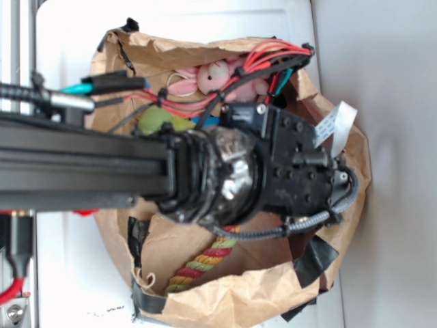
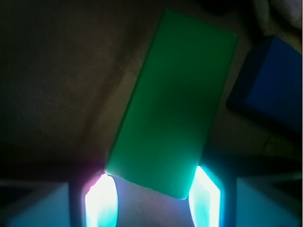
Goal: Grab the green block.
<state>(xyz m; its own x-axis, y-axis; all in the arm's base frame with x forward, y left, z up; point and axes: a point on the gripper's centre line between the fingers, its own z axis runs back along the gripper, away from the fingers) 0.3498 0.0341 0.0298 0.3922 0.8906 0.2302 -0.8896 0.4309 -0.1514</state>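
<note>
Exterior: arm reaches into a crumpled paper bag (image 1: 225, 301); pink plush (image 1: 212, 78), lime plush (image 1: 158, 120) and striped rope (image 1: 201, 263) visible, green block hidden. Wrist: tool (image 2: 154, 198) open, glowing fingers (image 2: 102, 198) either side of the green block's (image 2: 173, 106) near end, touching or just beside. Blue block (image 2: 272, 90) right, apart.

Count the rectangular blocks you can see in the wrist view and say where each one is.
2. The green block lies in the middle, its near end between the glowing fingers. The blue block sits at the right edge, partly cut off. Others may be hidden.
</note>
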